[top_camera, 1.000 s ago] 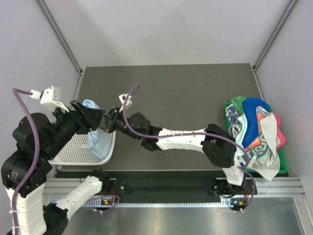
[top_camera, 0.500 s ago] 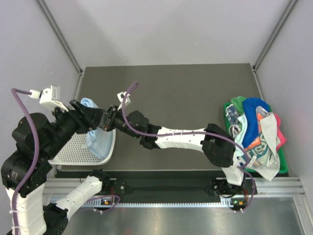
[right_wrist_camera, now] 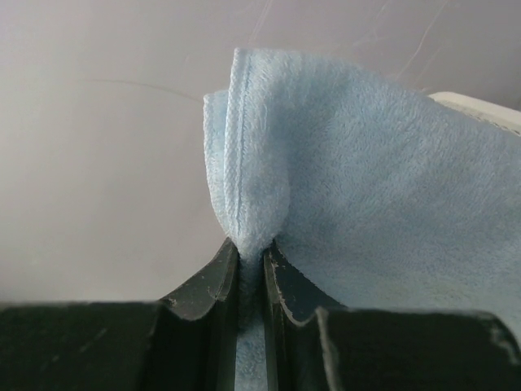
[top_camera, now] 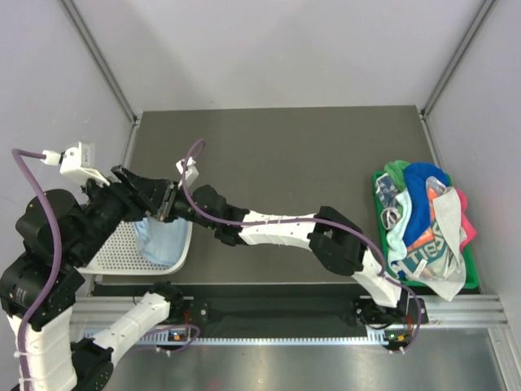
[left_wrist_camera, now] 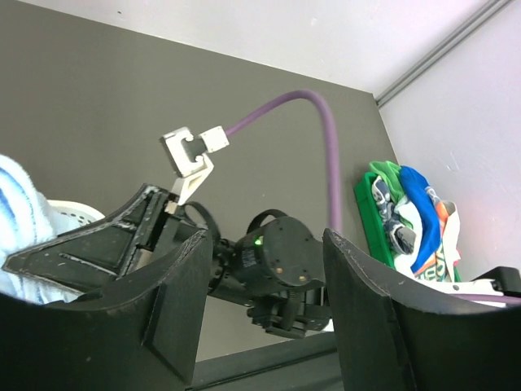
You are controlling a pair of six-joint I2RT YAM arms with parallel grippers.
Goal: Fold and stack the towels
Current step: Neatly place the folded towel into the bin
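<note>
A pale blue towel hangs over the right part of the white mesh basket at the left. My right gripper reaches far across to it and is shut on a folded edge of this towel; the cloth is pinched between the pads. My left gripper is open and empty just above the towel, facing the right wrist. A corner of the towel shows at the left edge of the left wrist view. The other towels lie heaped at the right.
The heap of blue, green, pink and printed towels fills a green tray at the right table edge, also in the left wrist view. The dark table lies between. Grey walls stand close on both sides.
My right gripper has moved left and down with the pale blue towel, bringing it lower over the basket. My left arm has shifted slightly left.
</note>
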